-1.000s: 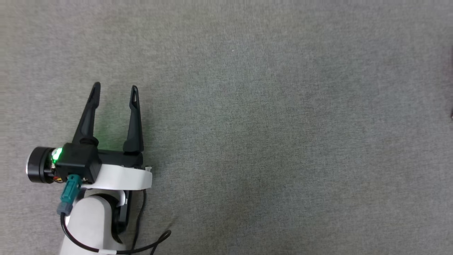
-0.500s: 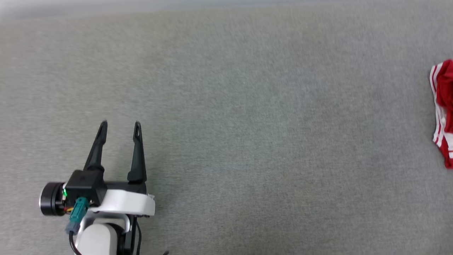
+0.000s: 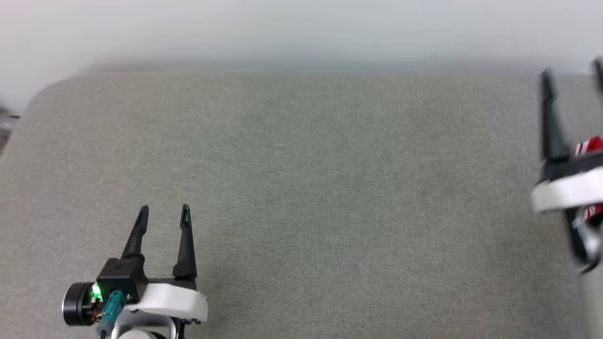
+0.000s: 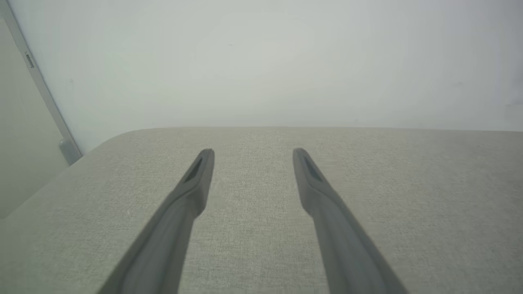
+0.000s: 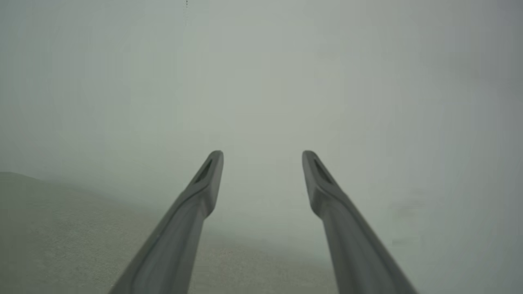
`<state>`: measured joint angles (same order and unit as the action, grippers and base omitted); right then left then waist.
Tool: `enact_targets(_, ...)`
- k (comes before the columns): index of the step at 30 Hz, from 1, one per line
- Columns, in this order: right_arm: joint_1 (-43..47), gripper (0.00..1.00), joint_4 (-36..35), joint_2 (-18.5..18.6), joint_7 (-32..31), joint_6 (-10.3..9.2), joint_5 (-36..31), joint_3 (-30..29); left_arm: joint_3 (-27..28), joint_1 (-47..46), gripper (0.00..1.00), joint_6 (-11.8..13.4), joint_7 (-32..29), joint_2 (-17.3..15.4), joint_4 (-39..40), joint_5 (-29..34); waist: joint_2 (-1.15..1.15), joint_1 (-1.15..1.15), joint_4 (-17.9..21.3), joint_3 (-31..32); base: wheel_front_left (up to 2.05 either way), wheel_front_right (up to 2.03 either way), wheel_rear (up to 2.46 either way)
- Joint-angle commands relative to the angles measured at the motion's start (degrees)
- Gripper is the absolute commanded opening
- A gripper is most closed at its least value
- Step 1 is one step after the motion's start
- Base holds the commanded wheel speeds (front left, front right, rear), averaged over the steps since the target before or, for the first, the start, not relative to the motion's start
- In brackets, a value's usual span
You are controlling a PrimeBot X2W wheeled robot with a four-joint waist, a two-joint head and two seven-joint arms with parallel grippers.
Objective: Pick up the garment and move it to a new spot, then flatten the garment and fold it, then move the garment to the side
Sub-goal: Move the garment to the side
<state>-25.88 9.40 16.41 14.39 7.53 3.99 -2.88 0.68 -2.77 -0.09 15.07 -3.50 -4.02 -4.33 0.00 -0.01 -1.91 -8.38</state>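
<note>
Looking across: the left gripper [image 3: 164, 207] sits lower left, fingers spread, holding nothing. Loads of bare bench [image 3: 330, 188] fills the middle, its back edge up top. The garment [image 3: 591, 145] is just a red-and-white scrap at the far right edge, tucked behind the right gripper [image 3: 572, 69], which is spread and empty too. The right arm's way nearer, I'd say. Can't tell which way the garment runs.

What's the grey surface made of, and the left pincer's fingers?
The grey surface seems to be woven fabric, matte; a fine heathered weave shows. What lies under it is hidden. The left pincer has fingers probably of moulded plastic: dark, smooth, faintly sheened; coated metal is possible.
</note>
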Motion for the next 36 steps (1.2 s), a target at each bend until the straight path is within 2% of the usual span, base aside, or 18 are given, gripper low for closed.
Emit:
enact_targets(1, 2.3, 1.00, -0.3, -1.4, 0.4, -0.08, 0.2, 0.4, 0.2, 0.8, 1.00, 0.2, 0.1, 0.0, -0.4, -0.3, 0.00, 0.01, -1.1, 1.7, 0.00, 0.00, 0.00)
enact_targets(7, 11.2, 1.00, -1.9, -8.3, 0.8, -0.08, 1.3, 1.3, 0.6, 2.5, 1.00, 0.3, 0.1, 0.2, -1.3, -0.2, 0.00, 0.01, -1.6, 4.2, 0.00, 0.00, 0.00)
enact_targets(12, 18.0, 1.00, -3.3, -11.2, 0.7, -0.07, 1.9, 0.5, 0.7, 3.7, 1.00, 0.1, 0.1, 0.2, -2.0, -0.3, 0.00, 0.01, -1.7, 5.8, 0.00, 0.00, 0.00)
enact_targets(23, 28.1, 1.00, -5.9, -13.3, 0.8, -0.07, 1.9, -1.2, 0.6, 6.7, 1.00, -0.8, 0.1, 0.3, -3.2, -0.9, 0.00, 0.01, -0.7, 9.3, 0.00, 0.00, 0.00)
enact_targets(36, 35.2, 1.00, -7.1, -13.6, 0.8, -0.07, 3.0, -3.0, 0.4, 8.0, 1.00, -2.0, 0.1, 0.4, -4.3, -1.4, 0.00, 0.01, -1.0, 11.3, 0.00, 0.00, 0.00)
